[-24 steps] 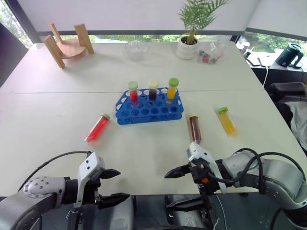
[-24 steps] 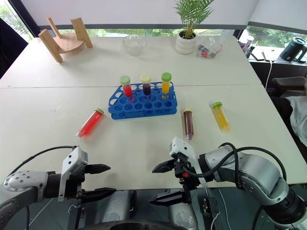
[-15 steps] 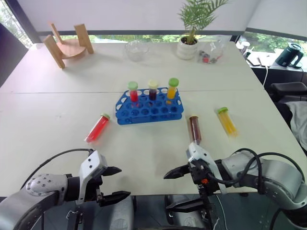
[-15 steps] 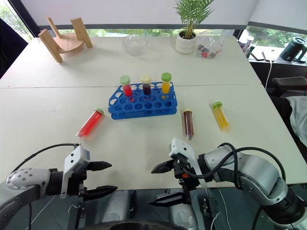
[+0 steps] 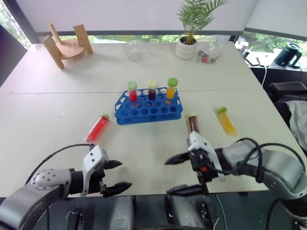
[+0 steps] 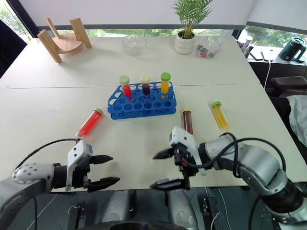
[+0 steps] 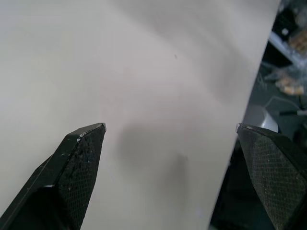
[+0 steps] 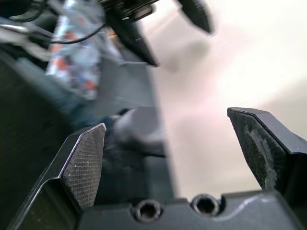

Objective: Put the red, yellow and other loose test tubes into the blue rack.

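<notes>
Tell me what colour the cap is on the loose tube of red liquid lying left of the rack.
Green, on the red tube; the right eye view shows it best.

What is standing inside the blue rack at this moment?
Three capped tubes stand in the back row of the blue rack: red liquid, dark liquid, orange liquid. The other holes look empty. The tube bottoms are hidden inside the rack.

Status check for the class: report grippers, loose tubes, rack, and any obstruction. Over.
Left gripper and right gripper open, empty, at near table edge. Red tube, brown tube, yellow tube lying loose beside rack. Nothing in the way.
</notes>
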Motion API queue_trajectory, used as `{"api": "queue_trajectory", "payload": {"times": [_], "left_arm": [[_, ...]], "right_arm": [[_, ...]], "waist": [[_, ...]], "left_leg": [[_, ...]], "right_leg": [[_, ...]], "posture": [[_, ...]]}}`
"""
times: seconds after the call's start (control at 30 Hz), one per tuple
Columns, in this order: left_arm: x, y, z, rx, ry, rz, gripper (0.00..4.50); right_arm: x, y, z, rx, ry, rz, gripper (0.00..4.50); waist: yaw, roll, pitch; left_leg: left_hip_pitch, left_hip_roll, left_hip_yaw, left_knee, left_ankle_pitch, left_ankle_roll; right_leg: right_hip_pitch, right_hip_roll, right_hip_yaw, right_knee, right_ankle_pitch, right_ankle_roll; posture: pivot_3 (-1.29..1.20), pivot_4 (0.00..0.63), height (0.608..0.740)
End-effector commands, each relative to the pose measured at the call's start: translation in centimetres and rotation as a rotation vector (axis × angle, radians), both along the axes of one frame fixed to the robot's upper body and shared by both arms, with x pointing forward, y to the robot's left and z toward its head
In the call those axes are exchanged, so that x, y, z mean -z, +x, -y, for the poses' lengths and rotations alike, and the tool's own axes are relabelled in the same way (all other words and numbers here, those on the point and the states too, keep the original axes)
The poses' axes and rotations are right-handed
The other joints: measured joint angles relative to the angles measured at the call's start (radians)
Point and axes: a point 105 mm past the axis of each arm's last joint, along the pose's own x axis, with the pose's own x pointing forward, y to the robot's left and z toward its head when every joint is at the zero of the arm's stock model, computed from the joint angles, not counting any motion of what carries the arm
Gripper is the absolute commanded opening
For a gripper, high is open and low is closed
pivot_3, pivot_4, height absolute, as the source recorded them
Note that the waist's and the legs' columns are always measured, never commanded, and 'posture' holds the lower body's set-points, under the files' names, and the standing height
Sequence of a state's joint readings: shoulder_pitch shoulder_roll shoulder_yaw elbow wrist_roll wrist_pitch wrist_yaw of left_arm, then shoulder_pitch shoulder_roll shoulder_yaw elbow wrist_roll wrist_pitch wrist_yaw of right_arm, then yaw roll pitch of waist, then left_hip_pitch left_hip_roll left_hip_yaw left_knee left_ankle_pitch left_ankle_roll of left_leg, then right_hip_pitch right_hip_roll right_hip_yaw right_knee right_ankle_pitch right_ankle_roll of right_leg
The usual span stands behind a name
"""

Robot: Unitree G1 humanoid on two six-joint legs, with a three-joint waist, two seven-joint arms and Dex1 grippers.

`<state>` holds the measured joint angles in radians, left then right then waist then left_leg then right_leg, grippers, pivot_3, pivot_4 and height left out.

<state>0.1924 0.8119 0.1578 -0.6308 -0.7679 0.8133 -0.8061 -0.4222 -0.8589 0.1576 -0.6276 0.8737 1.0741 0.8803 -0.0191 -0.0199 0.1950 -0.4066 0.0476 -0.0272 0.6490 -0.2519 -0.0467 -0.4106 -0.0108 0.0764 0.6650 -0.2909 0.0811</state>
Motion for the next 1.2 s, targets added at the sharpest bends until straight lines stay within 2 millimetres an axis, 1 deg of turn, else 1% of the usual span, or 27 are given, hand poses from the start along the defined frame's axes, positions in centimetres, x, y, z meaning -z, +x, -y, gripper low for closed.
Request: {"api": "queue_trajectory", "payload": {"times": [0.03,0.07,0.1,0.17,0.2,0.23,0.27,0.33,0.4,0.47,0.5,0.57,0.63,0.7,0.8,0.97,1.0,1.1,1.17,1.2], "left_arm": [[-4.1,1.8,-0.7,0.018,-0.048,0.082,4.50],[-5.2,2.3,-0.9,0.040,-0.030,0.098,4.50],[-6.3,2.8,-1.1,0.064,-0.023,0.106,4.50],[-9.2,3.7,-0.8,0.141,-0.002,0.191,4.50],[-10.5,4.4,-0.5,0.177,0.021,0.252,4.50],[-11.3,4.9,-0.3,0.207,0.049,0.302,4.50],[-11.8,5.2,-0.1,0.236,0.083,0.337,4.50],[-12.0,5.7,0.1,0.310,0.192,0.408,4.50],[-11.6,6.4,-0.2,0.356,0.312,0.464,4.50],[-11.1,6.9,-0.4,0.380,0.390,0.496,4.50],[-10.9,7.1,-0.4,0.386,0.409,0.508,4.50],[-10.6,7.5,-0.3,0.389,0.428,0.532,4.50],[-9.9,7.4,0.0,0.402,0.432,0.535,4.50],[-9.3,7.1,0.3,0.414,0.430,0.535,4.50],[-9.0,6.9,1.1,0.424,0.414,0.548,4.50],[-8.6,7.0,1.5,0.407,0.413,0.554,4.50],[-8.5,7.0,1.4,0.402,0.415,0.551,4.50],[-8.2,7.0,1.3,0.389,0.415,0.545,4.50],[-8.2,6.9,1.4,0.387,0.408,0.540,4.50],[-8.1,6.8,1.4,0.387,0.407,0.537,4.50]], "right_arm": [[-7.2,4.2,1.7,0.155,0.123,0.106,4.49],[-9.1,6.1,2.8,0.235,0.124,0.160,4.49],[-10.3,7.9,4.0,0.316,0.092,0.212,4.49],[-10.6,12.2,7.7,0.541,-0.093,0.282,4.49],[-10.5,13.9,9.7,0.639,-0.185,0.286,4.49],[-10.4,15.1,11.4,0.706,-0.251,0.277,4.49],[-10.1,15.8,12.7,0.740,-0.312,0.269,4.49],[-9.0,16.6,15.4,0.783,-0.457,0.245,4.49],[-7.8,17.0,18.0,0.826,-0.581,0.195,4.49],[-7.0,17.2,19.6,0.862,-0.636,0.151,4.49],[-6.5,17.3,20.1,0.891,-0.632,0.110,4.49],[-5.7,17.2,20.0,0.952,-0.569,-0.018,4.49],[-5.0,17.0,19.5,0.962,-0.537,-0.104,4.49],[-4.4,16.9,19.6,0.960,-0.560,-0.121,4.49],[-3.4,16.9,19.6,0.956,-0.571,-0.160,4.49],[-1.8,17.1,18.7,0.955,-0.555,-0.226,4.49],[-1.3,17.1,18.5,0.947,-0.562,-0.236,4.49],[0.3,17.1,18.2,0.927,-0.596,-0.248,3.68],[0.7,17.1,18.3,0.925,-0.610,-0.244,2.74],[0.7,17.0,18.4,0.923,-0.612,-0.245,2.18]], "waist": [[0.001,0.000,0.000],[0.001,0.000,0.000],[0.003,-0.001,0.000],[0.008,0.000,0.000],[0.009,-0.001,0.000],[0.008,-0.002,0.000],[0.005,-0.002,0.000],[0.000,-0.001,0.000],[-0.003,0.000,0.001],[-0.004,0.001,0.001],[-0.006,0.002,0.001],[-0.016,0.002,0.002],[-0.026,0.002,0.002],[-0.028,0.002,0.002],[-0.026,0.002,0.002],[-0.026,0.003,0.002],[-0.026,0.003,0.002],[-0.026,0.003,0.002],[-0.026,0.002,0.001],[-0.026,0.002,0.001]], "left_leg": [[0.000,0.000,-0.001,0.001,0.000,0.000],[0.000,0.000,-0.001,0.001,0.000,0.000],[0.000,0.000,-0.001,0.001,0.000,0.000],[0.000,0.000,-0.001,-0.001,0.000,0.000],[-0.001,-0.001,-0.001,-0.001,0.000,0.000],[-0.003,-0.001,-0.001,-0.001,0.000,0.000],[-0.003,-0.001,0.000,-0.002,0.000,0.000],[-0.003,-0.001,0.004,-0.003,-0.001,0.001],[-0.003,-0.001,0.007,-0.003,-0.004,0.007],[-0.008,-0.001,0.010,-0.004,-0.005,0.008],[-0.013,0.000,0.010,-0.004,-0.005,0.008],[-0.020,0.001,0.010,-0.003,-0.003,0.005],[-0.021,0.001,0.010,-0.003,-0.002,0.005],[-0.021,0.001,0.010,-0.002,-0.004,0.008],[-0.020,0.001,0.010,-0.001,-0.004,0.008],[-0.018,0.000,0.010,0.002,-0.004,0.007],[-0.018,0.000,0.010,0.002,-0.004,0.007],[-0.018,0.000,0.009,0.002,-0.004,0.007],[-0.018,0.000,0.009,0.002,-0.004,0.007],[-0.018,0.000,0.009,0.002,-0.004,0.007]], "right_leg": [[0.000,0.000,0.000,0.000,0.000,0.000],[0.000,0.001,-0.001,0.000,0.001,0.000],[0.000,0.001,-0.001,0.001,0.001,0.000],[0.000,0.001,-0.002,0.000,0.000,0.000],[-0.001,0.000,-0.002,-0.001,0.000,0.000],[-0.002,0.000,-0.002,-0.002,0.000,0.000],[-0.002,0.000,-0.002,-0.005,0.000,0.000],[-0.002,-0.001,0.001,-0.006,0.000,0.001],[-0.004,-0.001,0.003,-0.006,0.003,0.005],[-0.013,-0.001,0.004,-0.003,0.004,0.007],[-0.019,0.000,0.004,-0.002,0.003,0.007],[-0.028,0.001,0.004,0.002,0.003,0.006],[-0.029,0.001,0.004,0.003,0.003,0.006],[-0.029,0.001,0.005,0.004,0.003,0.006],[-0.028,0.000,0.005,0.006,0.003,0.006],[-0.024,0.000,0.005,0.007,0.004,0.008],[-0.024,0.000,0.005,0.007,0.004,0.008],[-0.024,0.000,0.005,0.007,0.004,0.008],[-0.024,0.000,0.005,0.007,0.004,0.008],[-0.024,0.000,0.004,0.007,0.004,0.008]], "posture": [[0.00,0.150,0.740],[0.00,0.150,0.740],[0.00,0.150,0.740],[0.00,0.150,0.740],[0.00,0.150,0.740],[0.00,0.150,0.740],[0.00,0.150,0.740],[0.00,0.150,0.740],[0.00,0.150,0.740],[0.00,0.150,0.740],[0.00,0.150,0.740],[0.00,0.150,0.740],[0.00,0.150,0.740],[0.00,0.150,0.740],[0.00,0.150,0.740],[0.00,0.150,0.740],[0.00,0.150,0.740],[0.00,0.150,0.740],[0.00,0.150,0.740],[0.00,0.150,0.740]]}}
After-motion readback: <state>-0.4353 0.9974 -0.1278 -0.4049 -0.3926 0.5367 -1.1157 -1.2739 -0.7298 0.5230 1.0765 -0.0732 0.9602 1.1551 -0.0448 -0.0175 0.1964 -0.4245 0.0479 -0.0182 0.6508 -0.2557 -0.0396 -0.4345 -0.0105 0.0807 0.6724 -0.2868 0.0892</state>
